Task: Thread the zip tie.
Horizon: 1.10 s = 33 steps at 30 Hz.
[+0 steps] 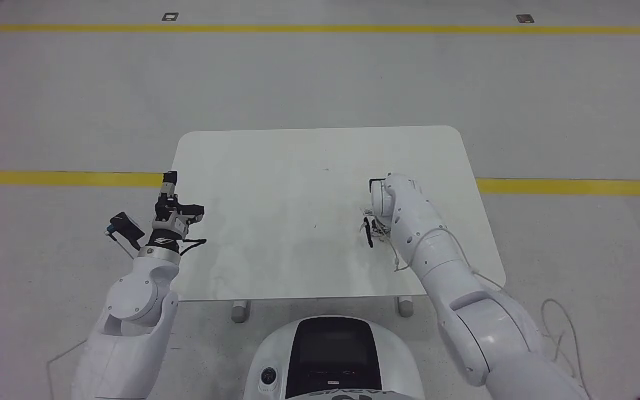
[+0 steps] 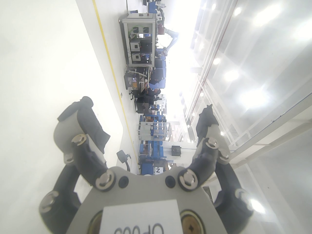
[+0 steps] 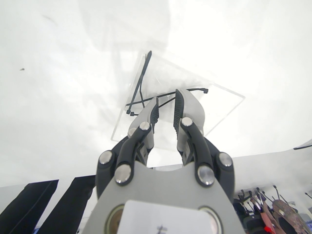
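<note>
I am working on the pick-up step. My right hand (image 3: 167, 103) is hanging over the right middle of the table (image 1: 280, 180), pointing down at a few black zip ties (image 3: 140, 81). The zip ties are lying crossed over each other on a clear sheet (image 3: 219, 105) on the table. The fingers (image 3: 179, 103) of this hand are spread a little and are holding nothing. One tie is running across just past the gap between them. I cannot tell if the tips are touching it.

My left hand (image 2: 145, 105) is hanging in the air by the left edge of the table, pointing far away. It is spread wide and is holding nothing.

I think the threading is not started yet, because no tie is in a hand. To do this step well, I am planning to go down slowly and straight, so one finger lands on each side of just one tie. The ties are thin and crossing, so two could come up together. The sheet looks smooth, so a tie could slide away. I want to pinch near the middle and leave both ends free for the other hand.
</note>
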Each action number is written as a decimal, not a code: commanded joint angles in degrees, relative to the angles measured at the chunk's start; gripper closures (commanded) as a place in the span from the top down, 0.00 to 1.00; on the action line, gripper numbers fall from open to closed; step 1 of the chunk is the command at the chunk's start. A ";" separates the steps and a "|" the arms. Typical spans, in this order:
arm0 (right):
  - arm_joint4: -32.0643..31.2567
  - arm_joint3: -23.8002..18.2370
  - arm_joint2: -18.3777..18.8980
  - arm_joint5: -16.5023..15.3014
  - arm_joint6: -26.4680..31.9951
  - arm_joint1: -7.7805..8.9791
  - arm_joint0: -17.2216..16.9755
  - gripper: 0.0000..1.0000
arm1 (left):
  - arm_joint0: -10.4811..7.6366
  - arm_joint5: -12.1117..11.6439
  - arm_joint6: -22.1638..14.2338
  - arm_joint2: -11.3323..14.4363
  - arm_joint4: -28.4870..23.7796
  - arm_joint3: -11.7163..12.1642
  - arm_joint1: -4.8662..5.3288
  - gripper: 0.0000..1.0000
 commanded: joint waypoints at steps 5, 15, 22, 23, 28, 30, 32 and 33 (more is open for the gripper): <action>0.06 2.95 0.89 0.00 -1.16 -0.68 1.29 0.09 | 0.00 0.00 0.00 0.00 0.00 0.00 0.00 1.00; -0.75 4.85 2.89 0.00 -1.55 -1.35 2.48 0.00 | 0.00 0.00 0.00 0.00 0.00 0.00 0.00 1.00; -1.71 -0.25 4.73 0.00 0.69 -0.96 0.89 0.00 | 0.00 0.00 0.00 0.00 0.00 0.00 0.00 1.00; -1.91 -1.16 4.92 0.00 1.26 -0.83 0.54 0.00 | 0.00 0.00 0.00 0.00 0.00 0.00 0.00 1.00; -2.66 -7.29 6.13 -0.75 4.42 0.06 -1.99 0.00 | 0.00 0.00 0.00 0.00 0.00 0.00 0.00 1.00; -3.23 -9.55 6.52 -1.09 5.51 0.40 -3.05 0.00 | 0.00 0.00 0.00 0.00 0.00 0.00 0.00 1.00; -3.81 -12.09 6.85 -1.31 6.70 0.72 -4.27 0.00 | 0.00 0.00 0.00 0.00 0.00 0.00 0.00 1.00; -4.02 -13.11 6.98 -1.40 7.15 0.84 -4.75 0.00 | 0.00 0.00 0.00 0.00 0.00 0.00 0.00 1.00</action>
